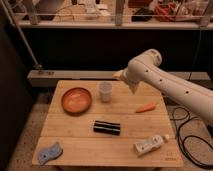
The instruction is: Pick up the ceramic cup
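The cup (105,92) stands upright near the table's (75,136) back edge, just right of the bowl (76,99). The claw (121,76) hovers to the cup's upper right, apart from it; it is open.

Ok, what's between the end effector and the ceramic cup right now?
Nothing. In the camera view the end effector sits up and right of the ceramic cup, and only bare wooden tabletop shows in the short stretch between them.

Pale upright cup (105,92), seemingly near pincer (120,76)
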Controlling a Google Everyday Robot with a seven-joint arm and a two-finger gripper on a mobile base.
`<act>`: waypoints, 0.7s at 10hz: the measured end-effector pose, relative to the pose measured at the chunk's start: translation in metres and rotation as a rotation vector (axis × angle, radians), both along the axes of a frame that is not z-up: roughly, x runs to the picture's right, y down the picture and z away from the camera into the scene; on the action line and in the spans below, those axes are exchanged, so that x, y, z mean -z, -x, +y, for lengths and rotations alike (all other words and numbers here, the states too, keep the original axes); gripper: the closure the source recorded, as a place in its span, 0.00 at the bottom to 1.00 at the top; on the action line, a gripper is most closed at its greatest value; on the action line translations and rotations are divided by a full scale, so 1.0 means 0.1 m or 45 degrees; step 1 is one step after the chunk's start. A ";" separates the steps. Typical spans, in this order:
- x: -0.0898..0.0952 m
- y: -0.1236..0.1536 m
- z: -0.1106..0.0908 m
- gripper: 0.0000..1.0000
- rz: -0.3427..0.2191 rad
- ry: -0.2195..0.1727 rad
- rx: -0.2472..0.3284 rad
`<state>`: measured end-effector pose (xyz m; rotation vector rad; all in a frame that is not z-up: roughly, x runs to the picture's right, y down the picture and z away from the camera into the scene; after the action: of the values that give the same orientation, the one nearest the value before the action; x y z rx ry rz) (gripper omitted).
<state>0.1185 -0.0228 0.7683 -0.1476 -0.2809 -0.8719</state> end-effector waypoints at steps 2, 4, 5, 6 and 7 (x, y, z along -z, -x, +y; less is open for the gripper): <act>-0.05 0.02 0.02 0.20 -0.013 0.012 0.022; -0.12 0.09 0.04 0.20 -0.031 0.025 0.042; -0.16 0.14 0.04 0.20 -0.044 0.035 0.055; -0.20 0.16 0.05 0.20 -0.052 0.042 0.062; -0.25 0.19 0.05 0.20 -0.064 0.053 0.069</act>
<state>0.0991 -0.0173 0.7931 -0.1727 -0.3437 -0.9251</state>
